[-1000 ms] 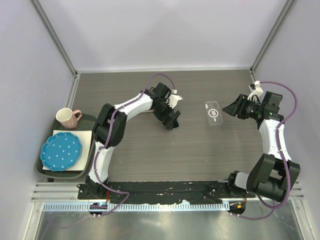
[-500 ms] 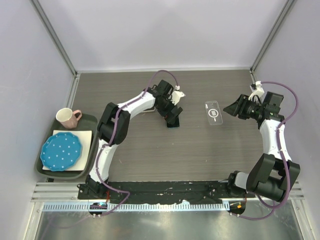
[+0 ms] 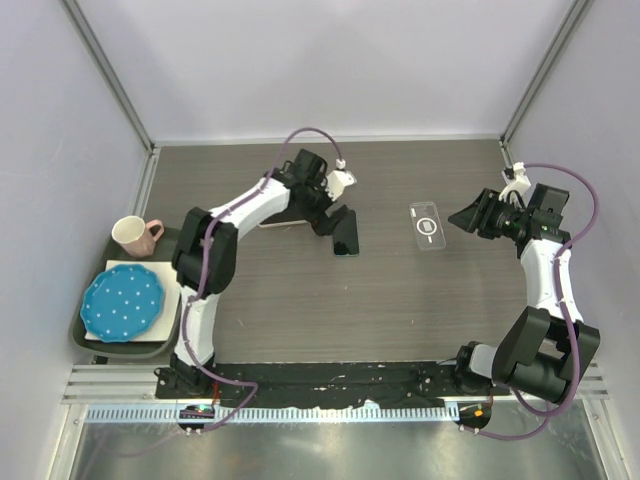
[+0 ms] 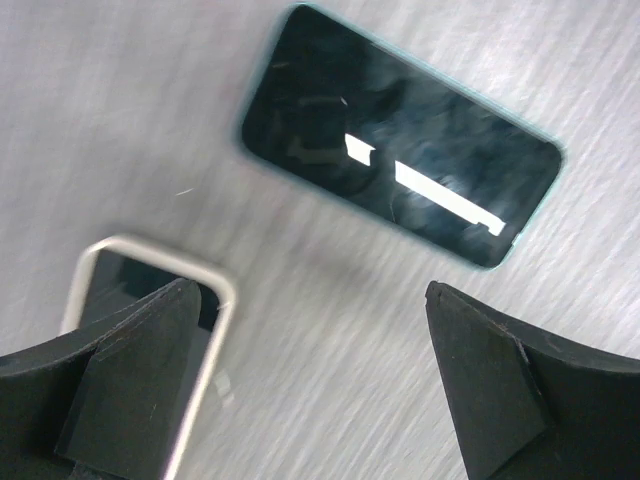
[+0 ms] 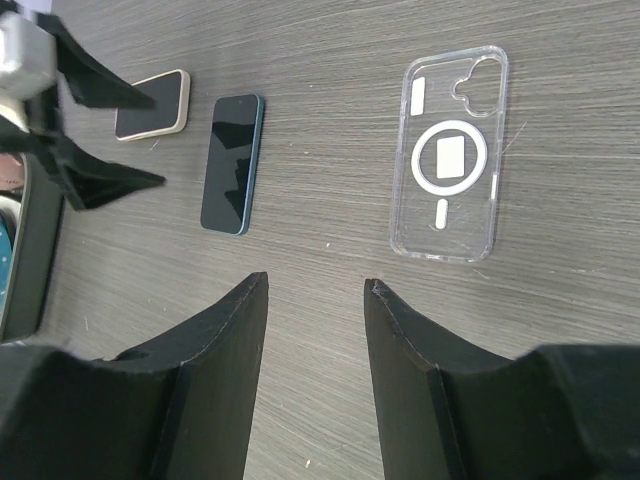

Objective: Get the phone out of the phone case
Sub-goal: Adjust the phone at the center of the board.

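While the left gripper (image 4: 310, 300) hangs wide open and empty, the phone (image 4: 400, 190) lies flat just ahead of its fingertips. The right gripper (image 5: 315, 285), partly open, holds nothing; the clear phone case (image 5: 448, 155) lies ahead of it.

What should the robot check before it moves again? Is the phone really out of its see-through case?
1. Is the blue phone out of the clear case? Ok: they lie apart on the table.
2. Is the clear case empty? Ok.
3. Is the left gripper open and holding nothing? Ok.
4. Is the right gripper holding nothing? Ok: its jaws are parted over bare table.
5. Is the left gripper clear of the second phone, the one with the beige rim? Cannot tell: the gripper hides part of it in the left wrist view.
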`<state>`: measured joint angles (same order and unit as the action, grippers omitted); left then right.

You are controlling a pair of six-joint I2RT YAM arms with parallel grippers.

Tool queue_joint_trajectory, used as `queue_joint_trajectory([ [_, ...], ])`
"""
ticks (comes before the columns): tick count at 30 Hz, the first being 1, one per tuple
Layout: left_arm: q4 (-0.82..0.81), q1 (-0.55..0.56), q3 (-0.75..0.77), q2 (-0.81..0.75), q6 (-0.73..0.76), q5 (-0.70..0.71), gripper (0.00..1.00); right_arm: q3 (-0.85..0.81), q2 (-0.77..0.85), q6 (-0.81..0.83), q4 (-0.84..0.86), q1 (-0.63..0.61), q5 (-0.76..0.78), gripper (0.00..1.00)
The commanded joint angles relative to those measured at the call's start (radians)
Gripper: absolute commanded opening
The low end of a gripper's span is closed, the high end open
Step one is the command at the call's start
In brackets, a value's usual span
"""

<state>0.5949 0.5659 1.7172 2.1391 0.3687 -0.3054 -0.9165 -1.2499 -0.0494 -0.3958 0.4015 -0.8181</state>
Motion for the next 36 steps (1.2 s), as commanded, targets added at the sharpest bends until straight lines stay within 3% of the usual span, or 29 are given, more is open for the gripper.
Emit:
queue_joint_trajectory([
  [1, -0.072, -0.083, -0.033, -0.16, 0.163, 0.035, 1.0, -0.01, 0.023, 0.02, 0.028, 0.003, -0.029, 0.49],
  [10, -0.182, -0.179, -0.08, -0.137, 0.308, 0.084, 1.0, -0.01, 0.041, 0.019, 0.025, 0.003, -0.036, 0.49],
  [19, -0.352, -0.258, -0.175, -0.102, 0.426, 0.224, 1.0, -0.008, 0.038, 0.019, 0.023, 0.007, -0.042, 0.49],
  [36, -0.248, -0.328, -0.34, -0.102, 0.602, 0.218, 1.0, -0.013, 0.02, 0.01, 0.025, 0.007, -0.041, 0.49],
])
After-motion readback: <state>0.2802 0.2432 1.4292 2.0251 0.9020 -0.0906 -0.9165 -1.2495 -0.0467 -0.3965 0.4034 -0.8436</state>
